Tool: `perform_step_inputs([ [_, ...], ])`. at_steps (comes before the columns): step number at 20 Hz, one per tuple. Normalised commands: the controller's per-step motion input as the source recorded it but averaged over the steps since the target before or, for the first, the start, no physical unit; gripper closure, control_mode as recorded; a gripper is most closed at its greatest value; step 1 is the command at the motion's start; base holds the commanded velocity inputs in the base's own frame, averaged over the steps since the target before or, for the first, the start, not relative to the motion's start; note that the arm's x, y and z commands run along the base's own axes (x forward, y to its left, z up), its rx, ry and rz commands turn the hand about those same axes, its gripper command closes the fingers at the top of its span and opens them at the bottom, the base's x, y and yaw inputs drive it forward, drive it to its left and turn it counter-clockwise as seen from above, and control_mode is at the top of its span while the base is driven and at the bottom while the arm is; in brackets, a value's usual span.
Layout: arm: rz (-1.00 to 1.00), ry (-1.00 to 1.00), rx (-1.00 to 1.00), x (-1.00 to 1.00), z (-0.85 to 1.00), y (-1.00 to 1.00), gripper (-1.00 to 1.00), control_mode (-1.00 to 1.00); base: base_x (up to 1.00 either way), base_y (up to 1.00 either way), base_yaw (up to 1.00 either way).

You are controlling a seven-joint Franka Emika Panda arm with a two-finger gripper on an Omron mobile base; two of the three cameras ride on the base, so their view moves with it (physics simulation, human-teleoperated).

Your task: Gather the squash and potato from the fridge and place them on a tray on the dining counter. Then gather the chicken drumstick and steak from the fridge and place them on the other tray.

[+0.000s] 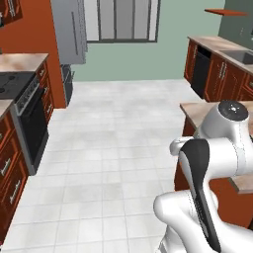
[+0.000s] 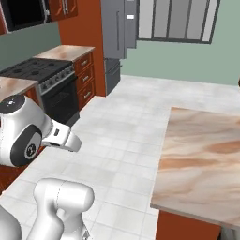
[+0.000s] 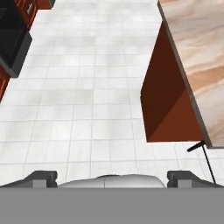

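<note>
A white-tiled kitchen floor (image 1: 113,148) is stretching between red-brown cabinets, with the grey steel fridge (image 2: 115,33) standing shut at its far end, beside the black oven range (image 2: 51,84) and well apart from the robot. The dining counter (image 2: 206,159), its tan marbled top bare in the part on show, is lying close on the arm's right. No tray, squash, potato, steak or drumstick is showing here; the food is presumably sitting behind the fridge doors, which is likely why the base is facing down the aisle toward them. The white arm (image 1: 217,148) is riding folded, elbow high above the base, its hand angled down at the floor beside the counter's corner. The gripper (image 3: 111,177) is standing fully spread, its two dark tips wide apart and carrying nothing.
</note>
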Motion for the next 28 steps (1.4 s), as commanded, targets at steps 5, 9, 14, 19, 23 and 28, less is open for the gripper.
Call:
perform_step_inputs([
  [5,0.0,0.0,0.0,0.0,0.0,0.0,-1.0,1.0,0.66,0.22,0.0],
  [9,0.0,0.0,0.0,0.0,0.0,0.0,-1.0,1.0,0.65,0.09,0.0],
  [14,0.0,0.0,0.0,0.0,0.0,0.0,-1.0,1.0,0.75,0.0,0.0],
  [19,0.0,0.0,0.0,0.0,0.0,0.0,-1.0,1.0,0.85,0.02,0.0],
  [23,0.0,0.0,0.0,0.0,0.0,0.0,-1.0,1.0,0.88,0.0,0.0],
  [28,0.0,0.0,0.0,0.0,0.0,0.0,-1.0,1.0,0.88,0.0,0.0],
])
